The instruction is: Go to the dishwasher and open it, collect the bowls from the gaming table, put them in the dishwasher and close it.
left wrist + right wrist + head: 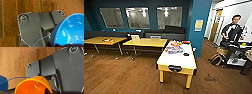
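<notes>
The bright blue bowl (71, 31) looms large in the left wrist view, hanging over the robot's dark base plate and the wooden floor, with my left gripper (65, 45) shut on its rim. In the right wrist view the orange bowl (33, 85) hangs the same way in my right gripper (37, 92). A patch of the blue bowl (3, 83) shows beside it. Ahead in the head view stands the gaming table (177, 60), white-topped with yellow sides and legs. The dishwasher is out of view.
Colourful game boxes (173, 48) lie at the gaming table's far end. Two yellow-topped desks (146, 42) (101, 40) stand behind at the left, along a dark bench. A blue wall column (199, 27) rises at the right; beyond it are a person (232, 30) with a control rig and a backpack (216, 59).
</notes>
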